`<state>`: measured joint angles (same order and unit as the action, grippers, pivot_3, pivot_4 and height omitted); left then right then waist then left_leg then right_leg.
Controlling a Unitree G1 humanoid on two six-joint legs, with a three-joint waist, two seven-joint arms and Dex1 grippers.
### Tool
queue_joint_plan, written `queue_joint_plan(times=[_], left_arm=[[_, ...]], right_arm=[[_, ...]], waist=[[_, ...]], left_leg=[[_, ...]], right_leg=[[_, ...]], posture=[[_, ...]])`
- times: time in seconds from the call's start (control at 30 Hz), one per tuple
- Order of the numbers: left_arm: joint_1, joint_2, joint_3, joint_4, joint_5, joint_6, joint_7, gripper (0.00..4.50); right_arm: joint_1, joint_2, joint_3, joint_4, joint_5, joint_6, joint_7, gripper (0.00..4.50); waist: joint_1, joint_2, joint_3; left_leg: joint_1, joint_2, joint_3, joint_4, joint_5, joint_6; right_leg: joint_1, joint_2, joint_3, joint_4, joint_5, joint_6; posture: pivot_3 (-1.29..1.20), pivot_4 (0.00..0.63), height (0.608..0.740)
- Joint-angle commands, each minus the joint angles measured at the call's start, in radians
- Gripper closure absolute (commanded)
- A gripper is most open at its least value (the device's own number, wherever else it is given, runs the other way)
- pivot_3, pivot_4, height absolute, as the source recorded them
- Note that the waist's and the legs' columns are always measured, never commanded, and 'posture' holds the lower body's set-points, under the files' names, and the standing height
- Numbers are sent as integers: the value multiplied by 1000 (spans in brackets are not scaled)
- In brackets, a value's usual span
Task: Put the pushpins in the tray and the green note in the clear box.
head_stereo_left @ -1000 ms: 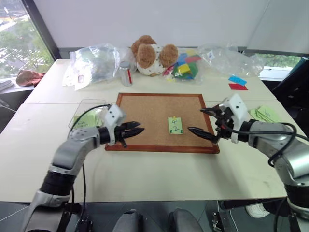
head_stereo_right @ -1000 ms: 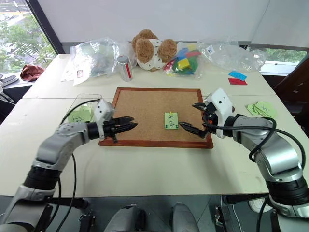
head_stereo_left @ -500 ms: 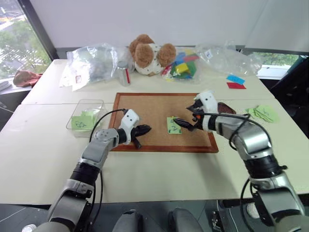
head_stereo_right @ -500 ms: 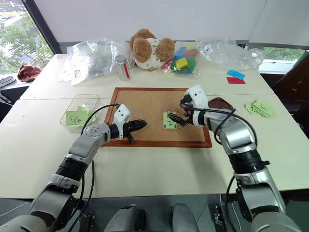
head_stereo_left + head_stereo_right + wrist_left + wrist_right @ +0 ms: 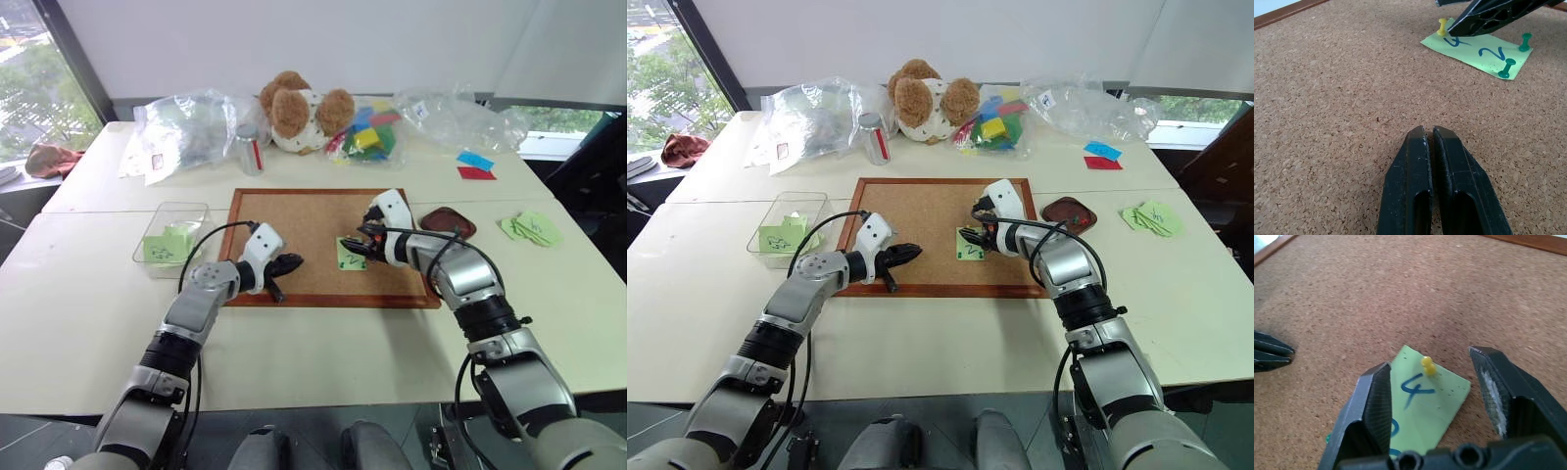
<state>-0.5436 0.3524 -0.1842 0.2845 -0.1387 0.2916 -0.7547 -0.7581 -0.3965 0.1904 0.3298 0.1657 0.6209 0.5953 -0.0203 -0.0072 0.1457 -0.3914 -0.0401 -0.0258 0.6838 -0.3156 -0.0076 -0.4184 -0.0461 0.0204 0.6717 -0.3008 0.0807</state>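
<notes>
Three pushpins hold the green note [image 5: 352,254] to the corkboard [image 5: 313,211] in the left eye view, where the right tool [image 5: 364,245] reaches in over it and the tray [image 5: 448,221] sits just right of the board, the clear box [image 5: 171,238] to its left on the counter [image 5: 323,343]. Left wrist view: the left tool [image 5: 1430,142] rests shut and empty on the cork, pointing toward the note. Right wrist view: half-open jaws straddle the yellow pushpin [image 5: 1427,365] without touching; closing squarely on its head and pulling straight out should spare the paper.
</notes>
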Motion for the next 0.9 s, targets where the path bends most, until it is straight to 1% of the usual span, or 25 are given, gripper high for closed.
queue_joint_plan(times=[0.03, 0.13, 0.17, 0.2, 0.3, 0.33, 0.5, 0.7, 0.8, 0.9], left_arm=[[28, 11, -13, 17, 34, 19, 11, 4255], [29, 10, -12, 16, 35, 19, 10, 4255], [29, 10, -12, 16, 35, 18, 10, 4255], [28, 10, -11, 17, 36, 18, 11, 4255], [27, 10, -10, 19, 37, 16, 12, 4255], [27, 10, -9, 20, 38, 16, 13, 4255], [26, 10, -8, 25, 40, 16, 13, 4255], [36, 13, -22, 31, 47, 33, 6, 4255], [37, 6, -20, 33, 41, 41, 7, 4255], [34, -1, -22, 38, 41, 42, 8, 4255]], right_arm=[[-31, 16, -22, 12, -8, -34, 11, 1804], [-38, 24, -26, 34, -15, -44, 14, 1804], [-39, 27, -26, 41, -17, -47, 15, 2360], [-39, 29, -26, 49, -20, -51, 15, 2624], [-39, 34, -29, 66, -24, -60, 17, 4049], [-40, 36, -30, 71, -27, -63, 18, 4422], [-46, 32, -40, 68, -30, -61, 23, 4422], [-44, -8, -96, -93, 5, 24, 15, 4422], [-47, -39, -136, -182, 15, 79, -3, 4422], [-62, -78, -199, -223, 19, 114, -39, 4422]], waist=[[0, 0, 0], [0, 0, 0], [0, 0, 0], [0, 0, 0], [0, 0, 0], [0, 0, 0], [0, 0, 0], [1, 0, 0], [2, 0, 0], [3, 0, 0]], left_leg=[[0, 0, 0, 0, 0, 0], [0, 0, 0, 0, 0, 0], [0, 0, 0, 0, 0, 0], [0, 0, 0, 0, 0, 0], [0, 0, 0, 0, 0, 0], [0, 0, 0, 0, 0, 0], [0, 0, 0, 0, 0, 0], [0, 0, 0, 0, 0, 0], [0, 0, 0, 0, 0, 0], [0, 0, 0, 0, 0, 0]], right_leg=[[0, 0, 0, 0, 0, 0], [0, 0, 0, 0, 0, 0], [0, 0, 0, 0, 0, 0], [0, 0, 0, 0, 0, 0], [0, 0, 0, 0, 0, 0], [0, 0, 0, 0, 0, 0], [0, 0, 0, 0, 0, 0], [-1, 0, 0, 1, 0, 0], [-1, 0, 0, 1, 0, 0], [0, 0, 0, 1, 0, 0]], posture=[[0, 150, 740], [0, 150, 740], [0, 150, 740], [0, 150, 740], [0, 150, 740], [0, 150, 740], [0, 150, 740], [0, 150, 740], [0, 150, 740], [0, 150, 740]])
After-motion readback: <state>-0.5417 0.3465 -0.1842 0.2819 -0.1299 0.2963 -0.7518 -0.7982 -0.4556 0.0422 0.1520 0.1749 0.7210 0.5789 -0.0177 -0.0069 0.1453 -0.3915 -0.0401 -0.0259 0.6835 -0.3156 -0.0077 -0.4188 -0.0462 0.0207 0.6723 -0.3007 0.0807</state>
